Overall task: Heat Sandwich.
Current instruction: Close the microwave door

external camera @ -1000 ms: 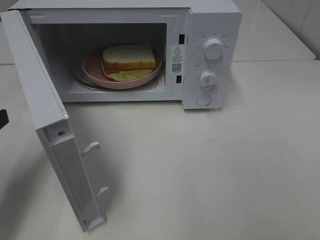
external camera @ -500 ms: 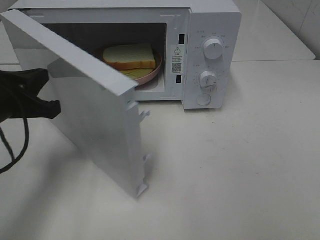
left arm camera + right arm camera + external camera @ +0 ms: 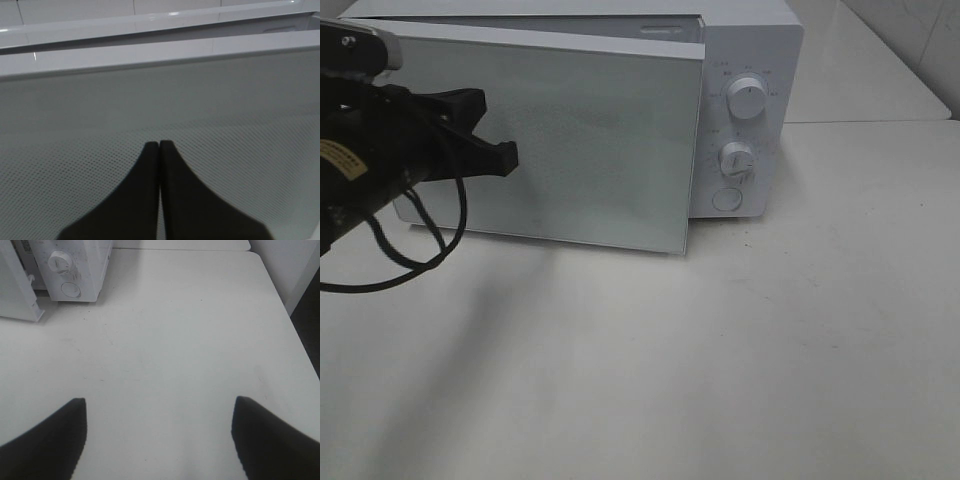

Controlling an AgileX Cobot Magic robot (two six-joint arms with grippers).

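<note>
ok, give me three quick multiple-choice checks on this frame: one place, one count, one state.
1. Where is the left gripper?
A. at the front of the microwave door
B. inside the cavity
C. on a plate

2. How many round controls are on the control panel?
A. one
B. three
C. five

3. How is the right gripper?
A. shut on a cup
B. shut, empty
C. open, empty

Answers:
1 A: its closed tips sit right at the door's mesh window.
2 B: upper dial, lower dial, round button.
3 C: its fingers stand wide apart over the bare table.
</note>
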